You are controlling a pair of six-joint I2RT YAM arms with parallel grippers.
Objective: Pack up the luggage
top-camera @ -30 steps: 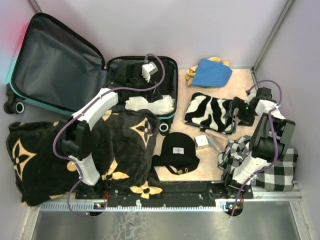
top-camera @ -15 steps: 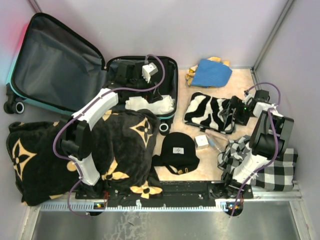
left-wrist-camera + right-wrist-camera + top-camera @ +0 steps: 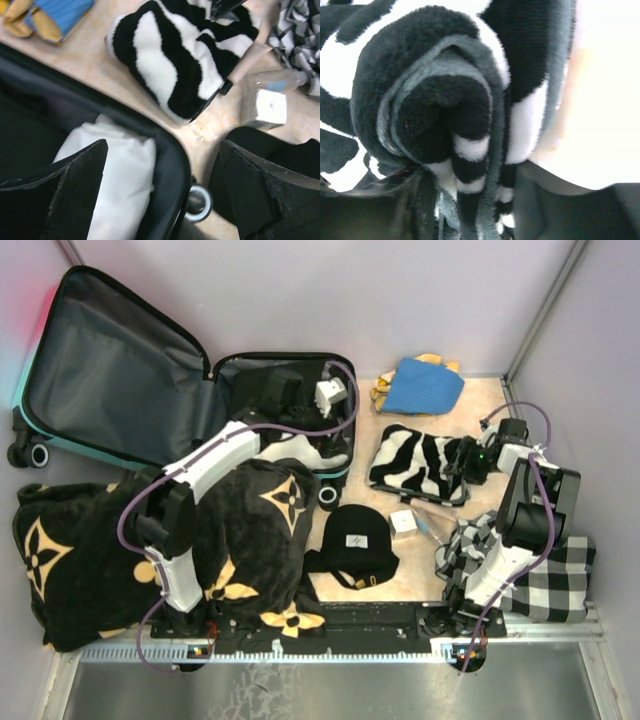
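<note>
The luggage (image 3: 110,360) lies open, lid at the back left, and its base holds a white cloth (image 3: 290,448). My left gripper (image 3: 305,425) hovers over the base's right side, open and empty. In the left wrist view its fingers (image 3: 162,150) straddle the suitcase rim (image 3: 170,155) and the white cloth (image 3: 120,170). A folded zebra-striped blanket (image 3: 415,465) lies right of the suitcase. My right gripper (image 3: 462,458) is at its right edge. In the right wrist view the zebra fabric (image 3: 435,90) fills the gap between the fingers (image 3: 470,200), touching both.
A big black blanket with tan flowers (image 3: 120,550) covers the front left. A black hat (image 3: 355,540) and a small white box (image 3: 403,523) lie in front of the zebra blanket. A blue and yellow cloth (image 3: 425,385) sits at the back, and a black-and-white checked cloth (image 3: 540,570) at the front right.
My left gripper has swung right across the suitcase base. My right gripper has moved left onto the zebra blanket's edge, and its jaws have narrowed onto the fabric.
</note>
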